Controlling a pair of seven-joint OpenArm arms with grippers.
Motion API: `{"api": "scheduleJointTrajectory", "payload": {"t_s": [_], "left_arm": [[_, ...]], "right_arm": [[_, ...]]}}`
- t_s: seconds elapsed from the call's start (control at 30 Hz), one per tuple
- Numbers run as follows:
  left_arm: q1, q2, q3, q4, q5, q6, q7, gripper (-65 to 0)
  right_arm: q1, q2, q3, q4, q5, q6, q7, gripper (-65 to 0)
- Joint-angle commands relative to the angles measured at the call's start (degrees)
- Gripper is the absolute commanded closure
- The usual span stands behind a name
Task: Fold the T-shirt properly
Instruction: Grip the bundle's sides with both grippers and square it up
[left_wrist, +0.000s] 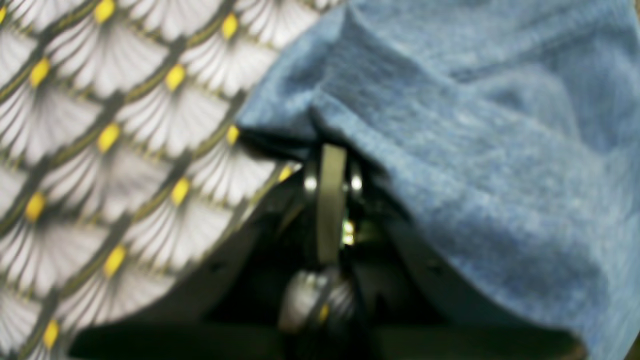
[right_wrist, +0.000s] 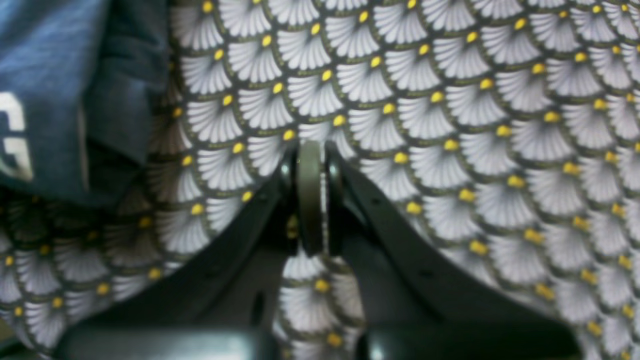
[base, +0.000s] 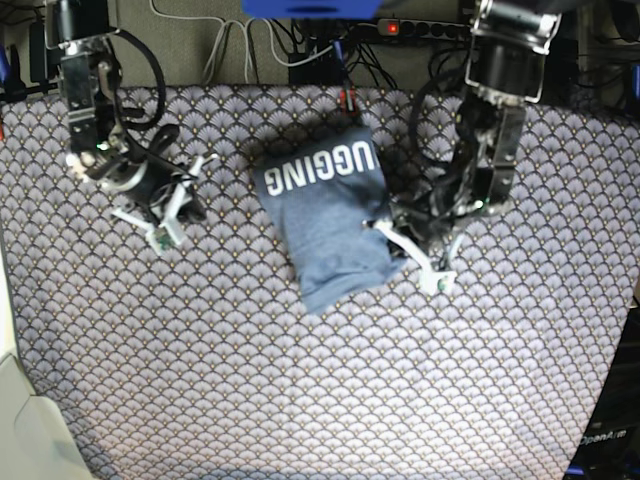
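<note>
The slate-blue T-shirt (base: 325, 215) lies folded in a compact rectangle at the table's middle, with the white "UGGING" lettering facing up at its far end. My left gripper (base: 385, 228) is at the shirt's right edge. In the left wrist view its jaws (left_wrist: 327, 150) are shut, with their tips under a raised fold of the blue fabric (left_wrist: 475, 125). My right gripper (base: 175, 215) hovers over bare tablecloth well to the left of the shirt. In the right wrist view it (right_wrist: 310, 147) is shut and empty, and the shirt's lettered corner (right_wrist: 45, 100) shows at the upper left.
The scallop-patterned tablecloth (base: 300, 380) covers the whole table. Cables and a power strip (base: 420, 28) run along the far edge. A pale surface (base: 15, 420) borders the table's near left corner.
</note>
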Motion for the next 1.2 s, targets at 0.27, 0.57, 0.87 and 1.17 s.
{"api": "scheduleJointTrajectory", "payload": {"t_s": [0.27,0.57,0.87,1.17], "left_arm": [[-4.9,7.2,0.2,-4.1,10.8,-0.1,2.0,0.0],[-6.2,8.6,-0.1,-4.4,13.2,-0.2,-0.3,0.0],[-3.5,6.1,-0.4,5.4,12.9,0.1,-1.8,0.0],[9.0,-2.2,-3.5,27.2,13.0,0.3,-1.7,0.0]], "right_arm": [[-2.1,-3.0,-9.1,1.1,1.0,0.4,1.7,0.0],[-4.3,-4.2,-9.1,1.2,1.0,0.4,1.7,0.0],[-6.5,-1.6,-6.5,7.1,1.0,0.4,3.5,0.0],[-8.5,-1.9,-1.9,19.3,1.1,0.6,7.1,0.0]]}}
